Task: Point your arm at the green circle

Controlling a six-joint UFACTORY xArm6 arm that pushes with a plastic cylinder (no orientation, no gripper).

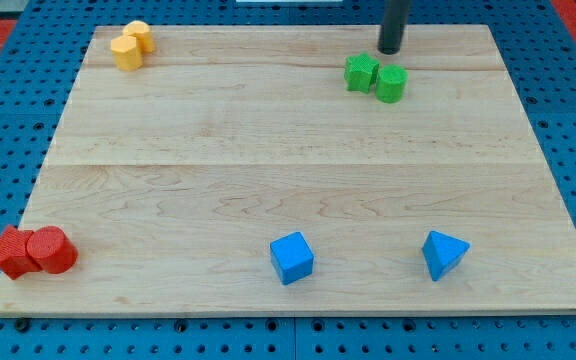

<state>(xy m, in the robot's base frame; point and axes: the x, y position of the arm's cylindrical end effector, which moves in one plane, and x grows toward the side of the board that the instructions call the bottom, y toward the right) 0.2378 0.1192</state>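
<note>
The green circle (392,84), a short green cylinder, stands near the view's top right on the wooden board (268,150). A green star-shaped block (361,73) touches its left side. My tip (390,51) is the lower end of the dark rod, just above the green circle in the view and slightly right of the green star, a small gap apart from both.
Two yellow blocks (130,45) sit together at the top left. A red star-like block (12,251) and a red cylinder (52,250) sit at the bottom left. A blue cube (291,258) and a blue triangular block (443,254) lie near the bottom edge.
</note>
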